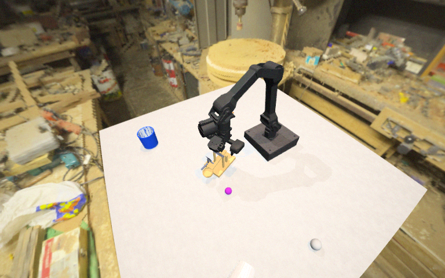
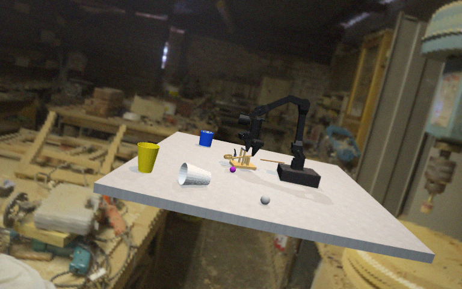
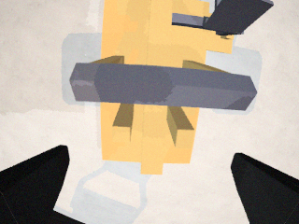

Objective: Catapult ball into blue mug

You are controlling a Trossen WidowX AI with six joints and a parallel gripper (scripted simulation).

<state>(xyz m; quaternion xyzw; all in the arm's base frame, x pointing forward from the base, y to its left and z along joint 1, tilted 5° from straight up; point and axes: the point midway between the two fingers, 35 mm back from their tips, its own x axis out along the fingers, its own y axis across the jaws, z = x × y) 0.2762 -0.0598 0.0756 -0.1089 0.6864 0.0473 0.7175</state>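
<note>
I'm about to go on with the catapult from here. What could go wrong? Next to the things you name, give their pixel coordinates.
The open fingers (image 1: 226, 152) (image 2: 250, 150) hang right over the catapult (image 1: 225, 165) (image 2: 243, 165) (image 3: 149, 149); lowering further might knock its frame. The magenta ball (image 1: 228, 190) (image 2: 232, 169) lies loose beside it and could roll if nudged. Firing now would launch nothing, as the ball isn't in the cup (image 1: 207, 172) (image 2: 227, 156).

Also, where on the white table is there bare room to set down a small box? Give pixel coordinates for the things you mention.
Between the magenta ball (image 1: 228, 190) (image 2: 232, 169) and the grey ball (image 1: 316, 244) (image 2: 264, 199) is bare surface. It is crowded around the catapult (image 1: 220, 168) (image 2: 242, 166) (image 3: 149, 145), under the open gripper (image 1: 226, 153) (image 2: 250, 152) (image 3: 153, 160).
</note>
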